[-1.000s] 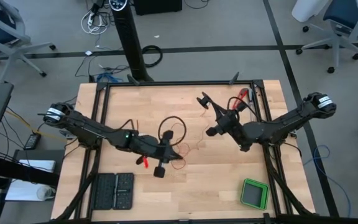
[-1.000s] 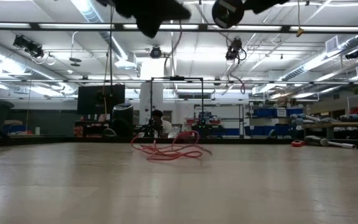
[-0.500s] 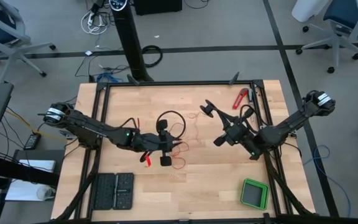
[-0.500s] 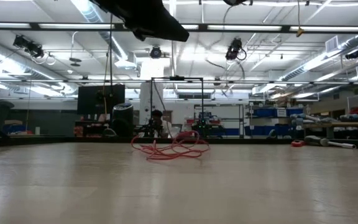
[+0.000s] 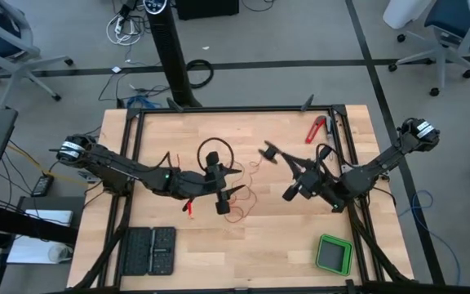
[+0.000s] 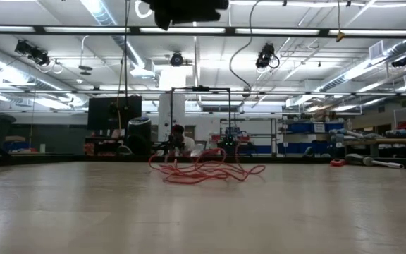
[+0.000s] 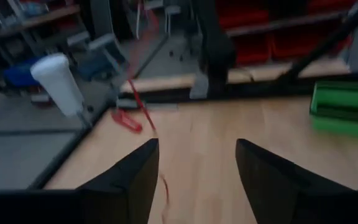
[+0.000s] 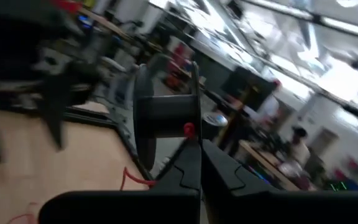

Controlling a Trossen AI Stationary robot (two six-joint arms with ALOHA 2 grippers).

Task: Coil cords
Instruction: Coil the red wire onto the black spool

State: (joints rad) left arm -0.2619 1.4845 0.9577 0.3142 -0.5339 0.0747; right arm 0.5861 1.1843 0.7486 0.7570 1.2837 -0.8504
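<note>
While the wooden table (image 5: 300,237) carries little else, the left gripper (image 5: 225,193) hovers mid-table with fingers partly open and nothing between them, probably lining up a fresh grab. The right gripper (image 5: 277,174) hangs nearby, pinched shut on no visible wire. Between them the thin red wire (image 6: 201,171) sprawls loose, uncoiled.

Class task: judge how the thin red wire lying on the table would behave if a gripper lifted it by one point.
The red wire lies in loose, irregular loops, so it would probably droop limply. Very thin, likely light. It may well tangle.
</note>
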